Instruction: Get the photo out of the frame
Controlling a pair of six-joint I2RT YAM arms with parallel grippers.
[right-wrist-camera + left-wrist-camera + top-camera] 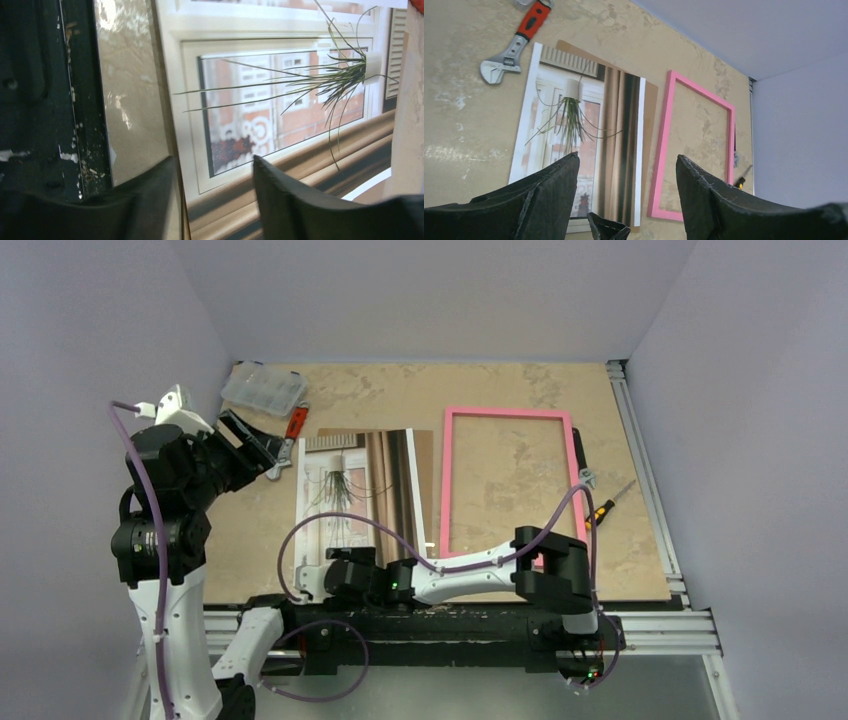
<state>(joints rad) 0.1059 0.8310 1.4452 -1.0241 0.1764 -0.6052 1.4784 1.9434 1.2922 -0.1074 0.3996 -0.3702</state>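
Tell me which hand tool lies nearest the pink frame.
The yellow-and-black-handled screwdriver, just right of the frame; the red-handled wrench lies beyond the photo, at its upper left corner.

Pale lavender-grey walls (430, 290) are enclosing a beige, marble-patterned surface (500, 390) on three sides; aluminium rails (652, 490) are running along its right and near edges, and soft, even light is falling across it all.

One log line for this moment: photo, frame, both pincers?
photo: out, lying flat | frame: empty, right of photo | left pincer: open, holds nothing | right pincer: open, over photo's near edge
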